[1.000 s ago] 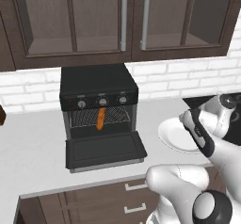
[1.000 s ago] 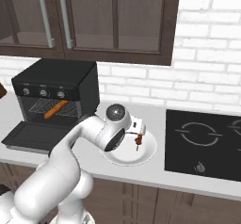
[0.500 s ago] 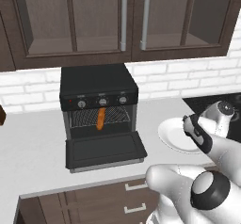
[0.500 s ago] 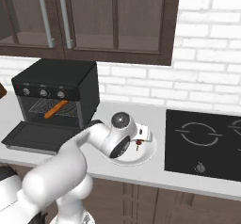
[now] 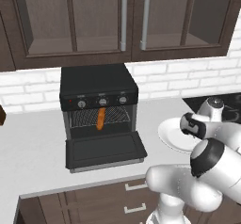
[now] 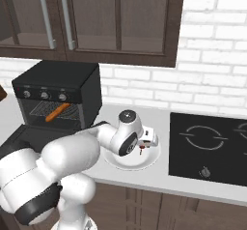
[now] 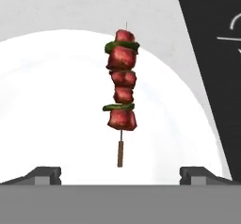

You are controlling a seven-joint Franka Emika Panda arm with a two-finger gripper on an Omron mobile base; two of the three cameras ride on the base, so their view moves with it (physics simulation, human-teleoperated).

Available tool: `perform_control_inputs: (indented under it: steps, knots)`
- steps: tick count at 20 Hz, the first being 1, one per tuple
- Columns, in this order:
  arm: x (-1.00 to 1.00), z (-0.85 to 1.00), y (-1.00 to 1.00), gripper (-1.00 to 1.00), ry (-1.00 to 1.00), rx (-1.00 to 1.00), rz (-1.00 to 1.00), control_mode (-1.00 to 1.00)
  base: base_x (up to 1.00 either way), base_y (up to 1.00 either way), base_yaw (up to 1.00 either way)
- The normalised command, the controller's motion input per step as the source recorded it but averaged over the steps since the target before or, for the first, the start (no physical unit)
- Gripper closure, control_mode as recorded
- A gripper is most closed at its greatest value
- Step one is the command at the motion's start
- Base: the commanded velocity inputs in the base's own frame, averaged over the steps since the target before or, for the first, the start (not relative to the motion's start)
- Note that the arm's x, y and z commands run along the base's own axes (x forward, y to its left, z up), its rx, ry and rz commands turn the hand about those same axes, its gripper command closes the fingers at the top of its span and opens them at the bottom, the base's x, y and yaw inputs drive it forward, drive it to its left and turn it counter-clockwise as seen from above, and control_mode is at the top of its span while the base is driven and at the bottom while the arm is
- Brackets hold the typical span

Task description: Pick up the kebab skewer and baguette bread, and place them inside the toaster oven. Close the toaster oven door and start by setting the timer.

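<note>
Kitchen setting: dark glass-front cabinets over white brick, pale grey surface (image 5: 33, 148) below, black cooktop (image 6: 212, 147) at the right end. Toaster oven (image 5: 98, 89) stands at the wall with its door (image 5: 104, 148) dropped flat; the baguette bread (image 5: 100, 118) already lies on the rack inside, one end pointing out toward the opening.

Kebab skewer (image 7: 121, 91) lies on the white plate (image 7: 56, 124), between oven and cooktop. Arm is bent low over that plate; the fingers (image 7: 121, 175) are spread to full width and hold nothing.

Key relation, from the hand view: skewer sits straight ahead of the fingers and centred in the gap, not touching either tip (image 7: 47, 175). Its long axis runs away from the hand, wooden handle end nearest, pointed tip farthest. So the stick is crosswise to the closing line, which suits a pinch across its width.

Judgement: step in hand is the approach to the skewer; advancing along the present line should bring the meat chunks between the tips.
</note>
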Motion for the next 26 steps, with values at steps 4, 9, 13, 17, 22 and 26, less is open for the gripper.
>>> perform_control_inputs:
  steps: [4, 9, 13, 17, 22, 26]
  knots:
    - [0.27, -0.63, -0.08, -1.0, 0.0, 0.0, 0.0, -1.0, 0.0, 0.0, 0.0]
    - [0.18, -0.53, -0.09, -1.0, 0.0, 0.0, 0.0, -1.0, 0.0, 0.0, 0.0]
    - [0.32, -0.34, -0.05, -1.0, 0.0, 0.0, 0.0, -1.0, 0.0, 0.0, 0.0]
    - [0.26, -0.32, -0.03, -1.0, 0.0, 0.0, 0.0, -1.0, 0.0, 0.0, 0.0]
    - [0.1, -0.4, 0.0, 1.0, 0.0, 0.0, 0.0, -1.0, 0.0, 0.0, 0.0]
    - [0.0, -0.38, 0.0, 1.0, 0.0, 0.0, 0.0, -1.0, 0.0, 0.0, 0.0]
